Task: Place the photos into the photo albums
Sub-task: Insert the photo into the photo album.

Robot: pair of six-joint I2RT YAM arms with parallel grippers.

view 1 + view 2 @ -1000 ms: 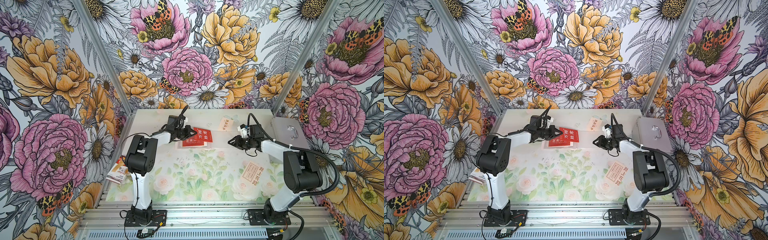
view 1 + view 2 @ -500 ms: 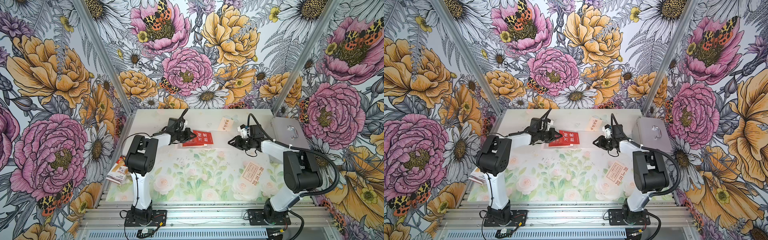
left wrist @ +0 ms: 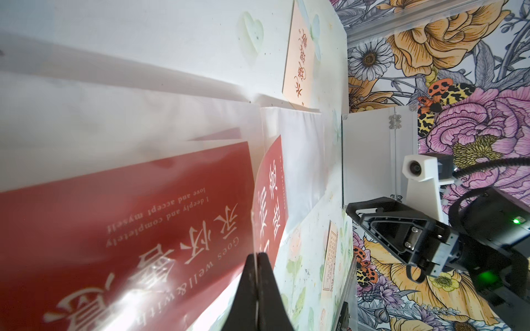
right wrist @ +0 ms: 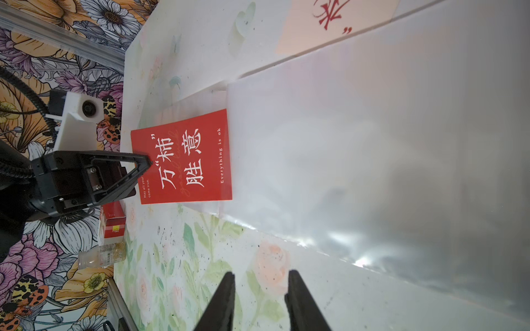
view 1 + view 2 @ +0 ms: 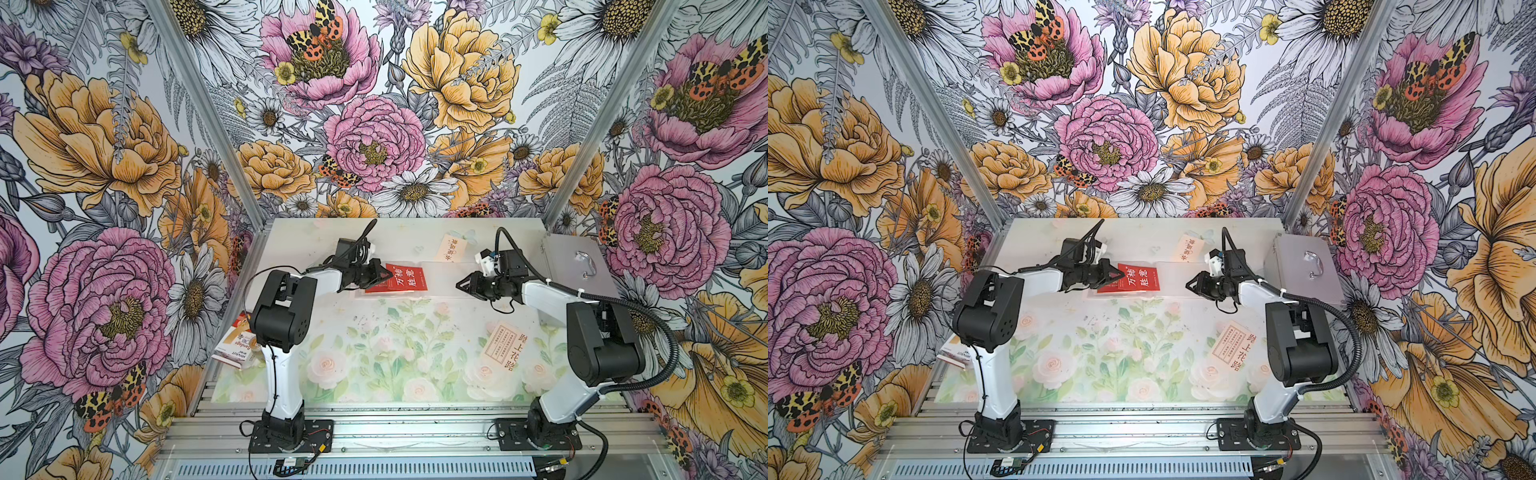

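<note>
Left gripper (image 5: 390, 274) pinches red photo (image 5: 406, 277); lower photo (image 5: 376, 289) mostly covered.

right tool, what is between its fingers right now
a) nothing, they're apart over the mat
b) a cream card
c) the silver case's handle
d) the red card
a: in the right wrist view the right tool is open with only the floral mat showing in the gap, while the red card is over at the left tool.
</note>
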